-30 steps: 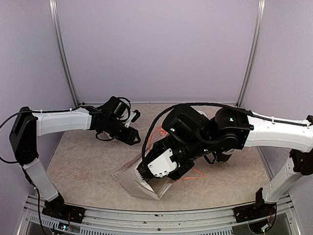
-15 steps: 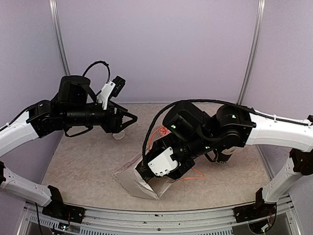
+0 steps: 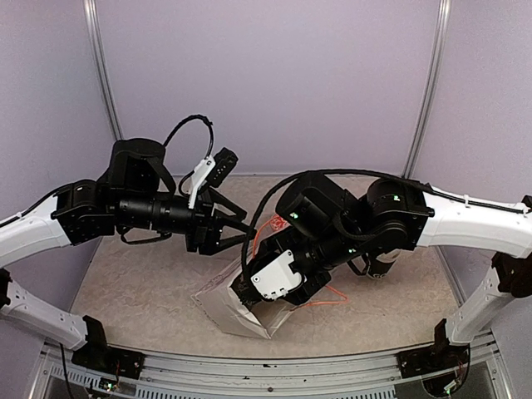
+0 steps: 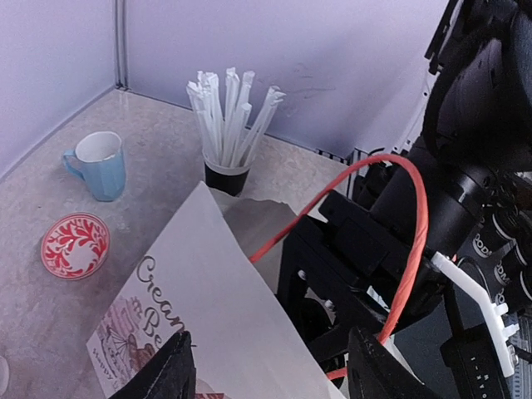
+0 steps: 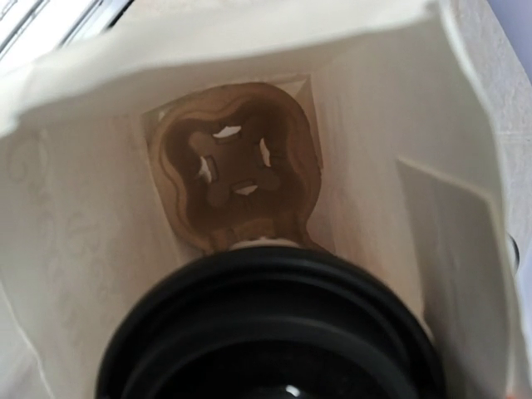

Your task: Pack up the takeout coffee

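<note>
We see the left gripper (image 4: 270,337) raised off the table, its two black fingers (image 4: 176,374) spread wide with nothing between them. It points at the side of the white paper bag (image 4: 208,283).

The bag is smooth and matte. It carries dark script lettering and a red-and-grey print low on its face, and its top edge comes to a folded peak. A glossy orange-red cord handle (image 4: 407,224) arcs over the black housing of the right arm (image 4: 465,166).

The right gripper (image 3: 252,298) is pushed into the bag's open mouth. A round black lid (image 5: 266,332) hides its fingers, so we cannot tell whether they clamp anything or stand apart. This is the takeout coffee: a shiny plastic lid with a raised rim, inside the bag near the mouth. One lid shows, and the cup body under it is out of sight.

A brown moulded-pulp cup carrier (image 5: 237,166) lies flat at the bag's bottom, wavy-edged with small cut-outs. The inner walls are creased white paper.

Further out in the left wrist view:
- a dark cup (image 4: 226,174) holds paper-wrapped white straws (image 4: 229,116), standing behind the bag
- a light blue mug (image 4: 100,166), glazed, has its handle to the left
- a round red-and-white patterned saucer (image 4: 75,245) sits just in front of the mug

All of these sit on the beige mottled tabletop (image 4: 50,324).
</note>
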You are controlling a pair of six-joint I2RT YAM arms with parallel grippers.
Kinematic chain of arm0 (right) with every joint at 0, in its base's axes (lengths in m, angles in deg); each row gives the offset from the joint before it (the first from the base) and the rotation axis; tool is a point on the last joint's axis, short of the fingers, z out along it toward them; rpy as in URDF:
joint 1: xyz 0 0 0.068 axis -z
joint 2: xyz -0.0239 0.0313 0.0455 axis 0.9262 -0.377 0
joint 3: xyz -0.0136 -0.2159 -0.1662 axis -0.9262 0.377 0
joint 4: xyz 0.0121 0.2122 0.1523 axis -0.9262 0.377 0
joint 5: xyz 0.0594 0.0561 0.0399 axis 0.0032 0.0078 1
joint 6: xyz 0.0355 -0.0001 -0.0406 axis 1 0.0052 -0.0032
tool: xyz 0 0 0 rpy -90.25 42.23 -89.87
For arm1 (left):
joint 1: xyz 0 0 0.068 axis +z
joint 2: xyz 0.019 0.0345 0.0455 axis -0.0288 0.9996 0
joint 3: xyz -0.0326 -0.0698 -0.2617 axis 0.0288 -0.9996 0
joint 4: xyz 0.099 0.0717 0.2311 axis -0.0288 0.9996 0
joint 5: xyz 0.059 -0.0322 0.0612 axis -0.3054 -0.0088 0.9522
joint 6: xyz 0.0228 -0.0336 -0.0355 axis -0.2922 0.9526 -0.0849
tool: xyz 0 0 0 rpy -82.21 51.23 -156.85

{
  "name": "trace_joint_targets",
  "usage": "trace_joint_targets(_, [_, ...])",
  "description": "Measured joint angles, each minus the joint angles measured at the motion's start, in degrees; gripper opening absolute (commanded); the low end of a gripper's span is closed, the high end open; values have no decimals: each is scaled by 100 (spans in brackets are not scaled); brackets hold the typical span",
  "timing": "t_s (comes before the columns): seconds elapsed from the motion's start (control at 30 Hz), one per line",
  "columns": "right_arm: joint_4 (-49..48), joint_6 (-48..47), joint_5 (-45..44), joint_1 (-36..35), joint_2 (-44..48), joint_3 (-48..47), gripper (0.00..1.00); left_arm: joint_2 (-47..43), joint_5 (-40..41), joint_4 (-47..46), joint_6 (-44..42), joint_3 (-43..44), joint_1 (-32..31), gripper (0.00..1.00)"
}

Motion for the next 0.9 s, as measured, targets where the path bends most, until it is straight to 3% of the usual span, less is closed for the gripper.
trace_joint_targets(0.33, [66, 24, 0, 0, 0, 0, 45, 223, -417, -39, -107, 13, -72, 58])
trace_joint_targets(0.9, [63, 24, -2, 0, 0, 0, 44, -131, -413, -278, -109, 46, -111, 58])
